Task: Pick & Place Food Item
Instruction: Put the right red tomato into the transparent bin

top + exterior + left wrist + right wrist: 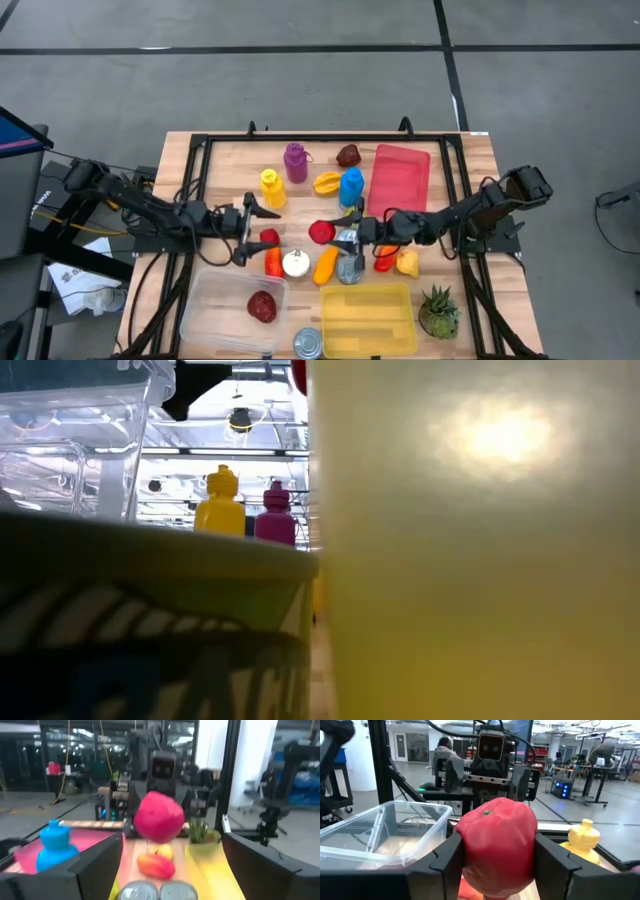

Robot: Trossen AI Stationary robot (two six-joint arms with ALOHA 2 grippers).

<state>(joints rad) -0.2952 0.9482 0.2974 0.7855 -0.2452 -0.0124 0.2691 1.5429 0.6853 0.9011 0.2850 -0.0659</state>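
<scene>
Robotics lab, wooden table [200,150] in a black frame, workbenches [585,772] behind, seated person [445,747], concrete floor

Evenly lit from overhead, with soft, short shadows under items on the pale wooden slatted table [200,150]. Badly defocused at table height: a translucent yellow plastic wall [480,560] fills the right side, carrying one hazy bright glare patch. Motion-smeared and soft throughout the left wrist view; crisper in the right wrist view.
</scene>
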